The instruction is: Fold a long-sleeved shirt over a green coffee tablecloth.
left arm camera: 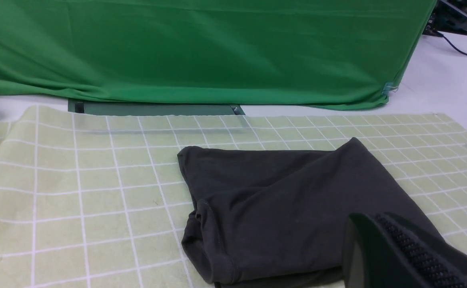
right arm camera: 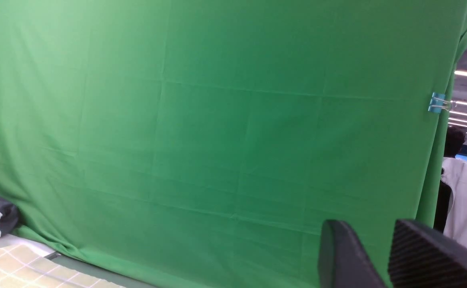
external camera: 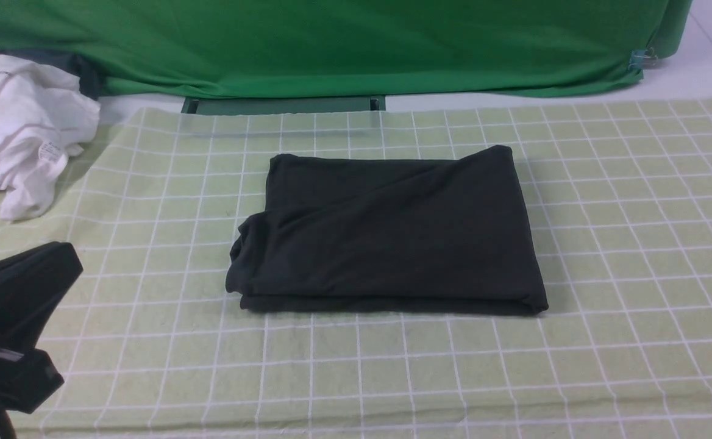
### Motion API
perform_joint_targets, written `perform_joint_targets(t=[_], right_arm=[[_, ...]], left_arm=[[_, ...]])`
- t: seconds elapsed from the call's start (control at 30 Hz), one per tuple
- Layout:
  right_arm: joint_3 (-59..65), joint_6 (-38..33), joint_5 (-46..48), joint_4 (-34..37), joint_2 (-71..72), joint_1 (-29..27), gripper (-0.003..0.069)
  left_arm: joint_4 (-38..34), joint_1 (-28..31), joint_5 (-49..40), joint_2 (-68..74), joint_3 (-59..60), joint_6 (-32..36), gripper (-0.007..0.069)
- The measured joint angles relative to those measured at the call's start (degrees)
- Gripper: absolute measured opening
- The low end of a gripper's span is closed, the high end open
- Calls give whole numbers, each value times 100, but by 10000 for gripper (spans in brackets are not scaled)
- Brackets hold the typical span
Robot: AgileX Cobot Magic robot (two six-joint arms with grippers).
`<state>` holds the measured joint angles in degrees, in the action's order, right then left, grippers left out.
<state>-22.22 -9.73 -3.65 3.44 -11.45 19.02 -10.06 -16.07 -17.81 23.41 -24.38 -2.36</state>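
The green coffee tablecloth (external camera: 606, 256) covers nearly the whole table in the front view, pale yellow-green with thin white grid lines, its far edge lying just short of the plain green backdrop (external camera: 356, 42) that hangs behind it. In the left wrist view the tablecloth (left arm camera: 77, 192) fills the foreground the same way.

In the middle of that cloth lies the long-sleeved shirt (external camera: 386, 235) — black, folded into a flat, roughly rectangular packet, with a rounded bunch of fabric at its left near corner and layered edges showing along the near side. It rests fully on the tablecloth, touching nothing else. No print or label is visible on the upper face.

At the far left, partly on the cloth's corner, sits a crumpled white garment (external camera: 21, 128) with a small tag, well apart from the shirt.

The left gripper (external camera: 57, 262) sits low at the left edge of the front view, over the near-left part of the tablecloth, well apart from the shirt and empty; its fingers are pressed together. From the left wrist camera the shirt (left arm camera: 281, 208) lies just beyond the ribbed finger pad (left arm camera: 413, 256).

The right gripper (right arm camera: 381, 256) appears only in its own wrist view — raised, facing the backdrop, its two fingers parted with a narrow gap and nothing between them; the shirt is outside that view
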Motion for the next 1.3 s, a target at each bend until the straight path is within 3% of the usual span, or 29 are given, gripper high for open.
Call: perform_joint_targets(t=[0.23, 0.4, 0.57, 0.9, 1.3], right_arm=[[0, 0, 0, 0, 0, 0, 210], [0, 0, 0, 0, 0, 0, 218], [0, 0, 0, 0, 0, 0, 230], [0, 4, 0, 0, 0, 0, 237], [0, 17, 0, 0, 0, 0, 237]], left_arm=[[253, 151, 228, -211, 23, 601, 11], [257, 1266, 871, -1176, 760, 996, 11], [293, 1816, 1315, -1969, 1824, 1024, 11], [520, 1849, 525, -2341, 2463, 1024, 11], [515, 1849, 489, -2341, 2463, 1024, 11]])
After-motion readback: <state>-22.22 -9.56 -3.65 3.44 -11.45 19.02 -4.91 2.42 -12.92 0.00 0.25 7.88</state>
